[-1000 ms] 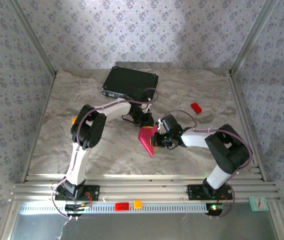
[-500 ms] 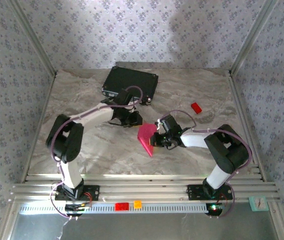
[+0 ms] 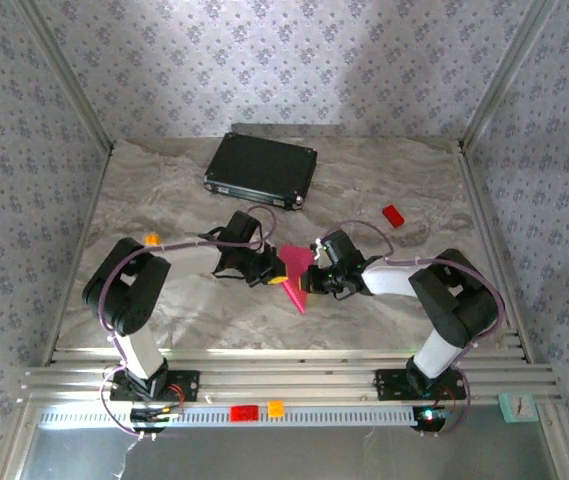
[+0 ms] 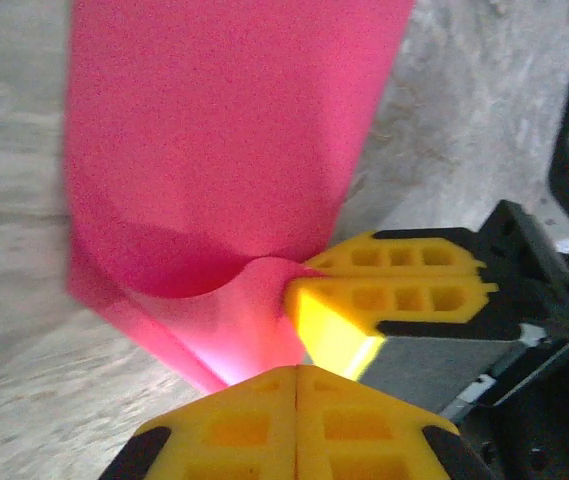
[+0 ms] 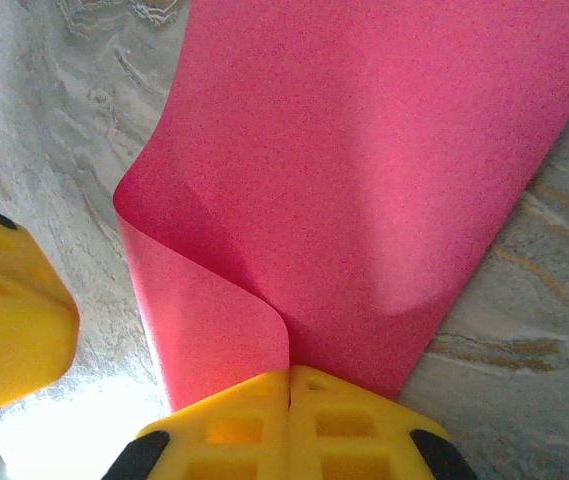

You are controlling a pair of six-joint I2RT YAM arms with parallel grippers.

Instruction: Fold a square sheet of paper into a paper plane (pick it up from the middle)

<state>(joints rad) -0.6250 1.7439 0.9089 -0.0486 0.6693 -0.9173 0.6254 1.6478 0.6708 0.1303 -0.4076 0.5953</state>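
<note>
The square sheet of paper [image 3: 294, 272] is magenta-pink, bent into a loose fold, and stands on the marble table between my two grippers. My right gripper [image 3: 312, 278] is shut on its right side; in the right wrist view the doubled paper [image 5: 364, 180] runs into the closed fingertips [image 5: 290, 372]. My left gripper [image 3: 274, 268] is at the sheet's left side with its jaws shut [image 4: 296, 372]. The paper [image 4: 224, 150] comes down to its tips, but I cannot tell whether any is caught. The right gripper's yellow fingers [image 4: 394, 295] sit close beside it.
A black case [image 3: 262, 168] lies at the back of the table. A small red block [image 3: 393, 215] is at the right and a tiny orange cube [image 3: 150, 239] at the left. Aluminium rails border the table sides and front.
My left arm swung from beside the black case down to the paper's left side, and its jaws closed. The right gripper kept hold of the paper and stayed put.
</note>
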